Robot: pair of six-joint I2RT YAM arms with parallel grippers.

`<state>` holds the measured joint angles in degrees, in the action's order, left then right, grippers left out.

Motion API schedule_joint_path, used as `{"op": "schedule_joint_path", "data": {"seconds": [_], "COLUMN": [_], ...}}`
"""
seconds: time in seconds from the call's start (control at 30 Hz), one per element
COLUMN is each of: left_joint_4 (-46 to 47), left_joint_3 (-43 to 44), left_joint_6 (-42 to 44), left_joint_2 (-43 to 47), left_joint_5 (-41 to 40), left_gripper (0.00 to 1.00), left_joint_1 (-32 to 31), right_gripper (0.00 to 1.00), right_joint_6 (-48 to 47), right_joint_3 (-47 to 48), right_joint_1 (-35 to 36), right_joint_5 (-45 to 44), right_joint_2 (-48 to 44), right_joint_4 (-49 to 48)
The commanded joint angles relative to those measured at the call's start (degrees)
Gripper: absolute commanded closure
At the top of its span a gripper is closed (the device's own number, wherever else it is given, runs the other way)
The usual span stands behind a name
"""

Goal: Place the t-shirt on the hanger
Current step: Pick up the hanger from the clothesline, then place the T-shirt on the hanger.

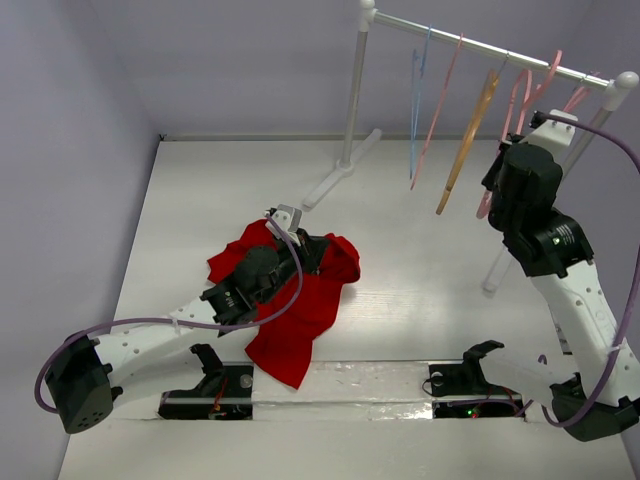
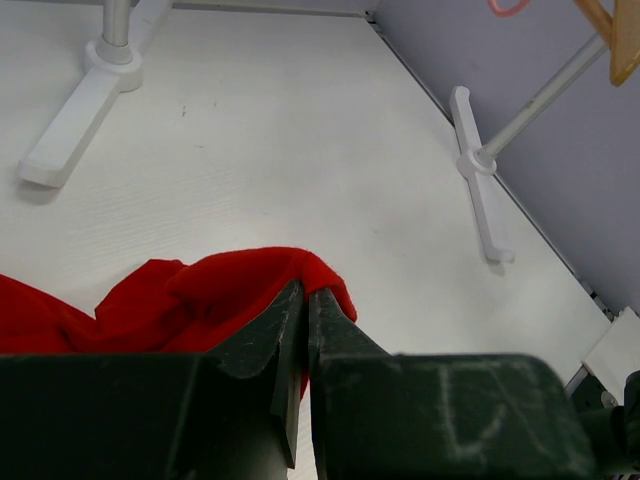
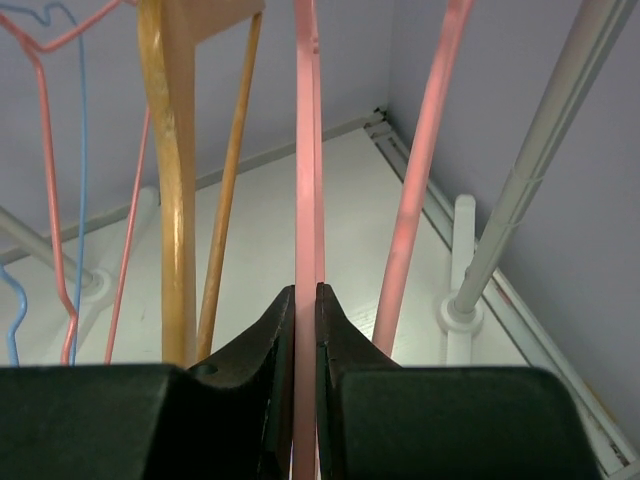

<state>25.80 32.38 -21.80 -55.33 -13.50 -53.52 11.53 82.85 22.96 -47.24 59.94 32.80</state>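
We are judging the step in hand as lifting the hanger off the rack so it can be brought to the shirt. On the desk (image 1: 430, 290), the garment rack (image 1: 352, 100) is standing at the far side. The t-shirt (image 1: 300, 320) is lying crumpled near the left arm, well apart from the rack. The hanger (image 3: 307, 180) appears to be hanging near the right end of the rail (image 1: 480, 45). The right hand (image 3: 305, 292) is clamping one of its straight bars between the jaws. The left hand (image 2: 305, 292) is clenching on a raised fold of the t-shirt.

To do this well, we are advising a slow upward lift until the hook is clearing the rail, and only then a pull away, so the neighbouring hangers are not snagging. The pinch is narrow, so the hanger may be pivoting in it.

The desk is looking white, smooth and matte, and the rack is white tubing on flat feet. The t-shirt is bright red, soft and limp, folding over itself. The orange-tan hanger (image 3: 170, 200) is looking like flat, thicker wood. The held hanger and the other pink hangers (image 3: 425, 150) are thin, slick, rigid plastic. The light-blue hanger (image 3: 80, 90) is wiry.
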Motion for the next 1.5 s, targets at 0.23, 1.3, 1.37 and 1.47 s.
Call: {"op": "schedule_joint_path", "data": {"seconds": [0.23,1.3,1.37,1.47], "left_joint_4": [4.3,3.4,3.4,3.4], "left_joint_3": [-0.1,4.7,5.2,6.2], "left_joint_6": [-0.8,0.3,0.2,0.1], "left_joint_2": [0.6,-3.9,-4.8,-5.7], "left_joint_5": [0.8,-1.9,-2.1,-2.2], "left_gripper": [1.0,1.0,1.0,1.0], "left_joint_1": [0.3,0.3,0.3,0.3], "right_gripper": [1.0,1.0,1.0,1.0], "right_joint_6": [8.2,17.9,18.8,19.1], "right_joint_3": [-5.7,-20.0,-20.9,-22.2], "right_joint_1": [3.8,5.4,5.4,5.4], "right_joint_5": [2.6,35.3,39.4,42.2], "right_joint_2": [-4.4,-17.5,-18.5,-19.5], "right_joint_4": [6.5,20.6,20.7,20.6]}}
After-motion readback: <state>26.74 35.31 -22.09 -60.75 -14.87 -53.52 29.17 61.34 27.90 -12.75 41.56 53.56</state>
